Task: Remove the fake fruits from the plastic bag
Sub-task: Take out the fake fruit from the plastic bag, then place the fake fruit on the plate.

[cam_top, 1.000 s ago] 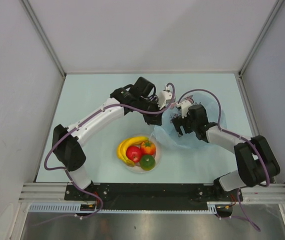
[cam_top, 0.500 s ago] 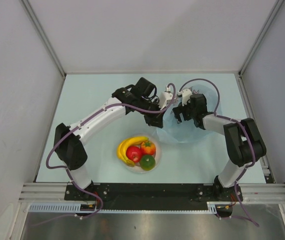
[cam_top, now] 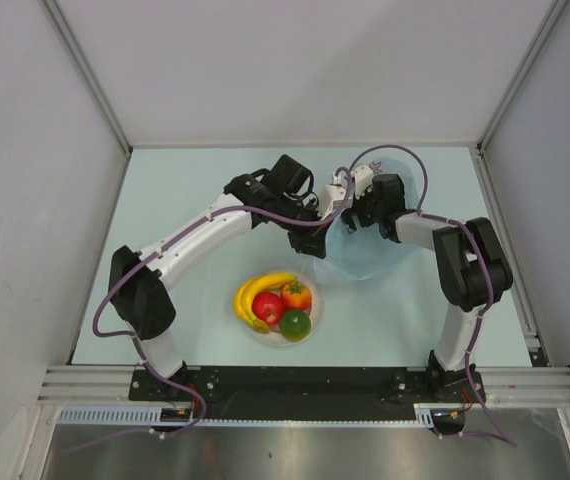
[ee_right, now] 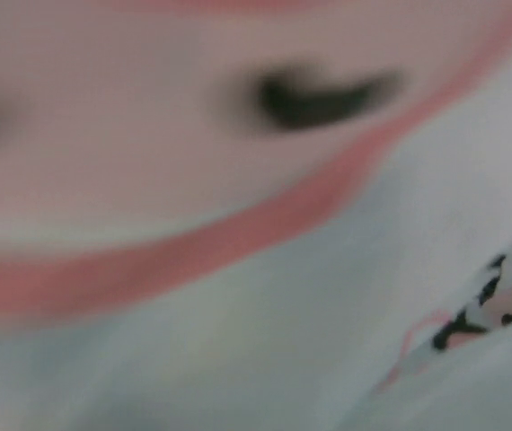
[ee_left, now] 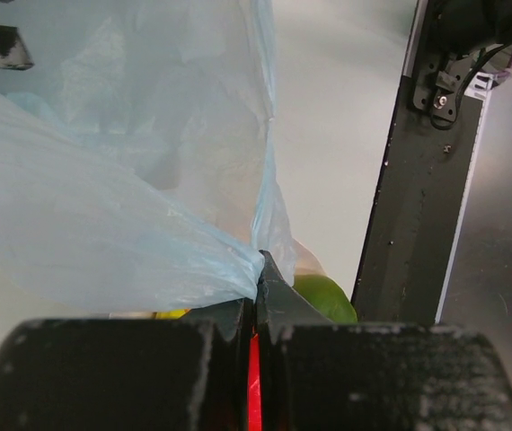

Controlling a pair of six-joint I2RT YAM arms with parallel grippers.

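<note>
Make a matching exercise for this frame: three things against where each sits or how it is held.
Things:
1. yellow plastic banana
2. green round plastic fruit
3. translucent light-blue plastic bag

Places or states:
a. pinched between the left fingers
b. near-right part of the white round plate
c. left side of that plate

Pairs: 1-c, 2-b, 3-a

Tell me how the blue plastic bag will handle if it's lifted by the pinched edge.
Probably floppy: the plastic bag gathers into creases where the left tool pinches it. Likely light, since the film is thin enough to see through. It may slip, as only a narrow fold is clamped.
</note>
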